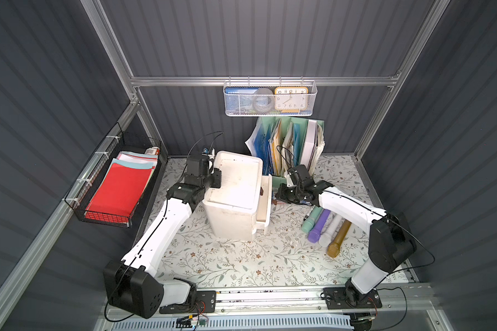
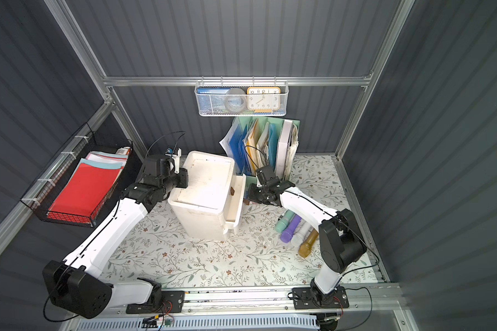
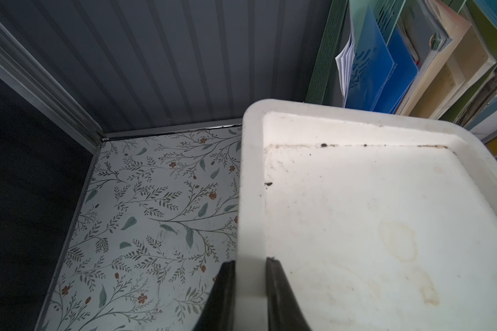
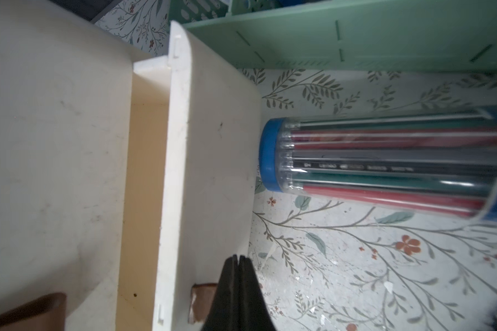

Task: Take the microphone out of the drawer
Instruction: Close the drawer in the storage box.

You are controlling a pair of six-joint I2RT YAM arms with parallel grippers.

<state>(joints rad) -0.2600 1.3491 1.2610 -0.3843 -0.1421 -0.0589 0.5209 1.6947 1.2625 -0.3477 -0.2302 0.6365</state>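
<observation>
I cannot tell whether a microphone lies in the drawer (image 1: 266,200). It stands pulled a little way out of the white cabinet (image 1: 236,183), just left of centre in both top views. My right wrist view shows only a narrow strip of the drawer's pale inside.

Four microphones lie side by side on the floral table (image 1: 241,263), right of centre and lower in the frame: the mint microphone (image 1: 310,220), the purple microphone (image 1: 319,226), the white microphone (image 1: 331,230) and the gold microphone (image 1: 337,240). My right forearm passes over their upper ends.

My right claw (image 4: 237,258) has its fingers pressed flat together, and its tip is over the drawer's front panel (image 4: 213,157). The brown pull tab (image 4: 203,302) runs in behind one finger, and I cannot tell whether it is pinched. In a top view this claw (image 1: 277,197) sits just right of the drawer.

My left claw (image 3: 250,260) is clamped on the raised rim of the cabinet's top (image 3: 251,186), one finger outside it and one inside. In a top view it (image 1: 217,177) is at the cabinet's left edge.

A clear tube of pencils (image 4: 385,166) with a blue cap lies on the table with its capped end at the drawer front. The green file rack (image 1: 287,143) stands behind it, against the back wall.
</observation>
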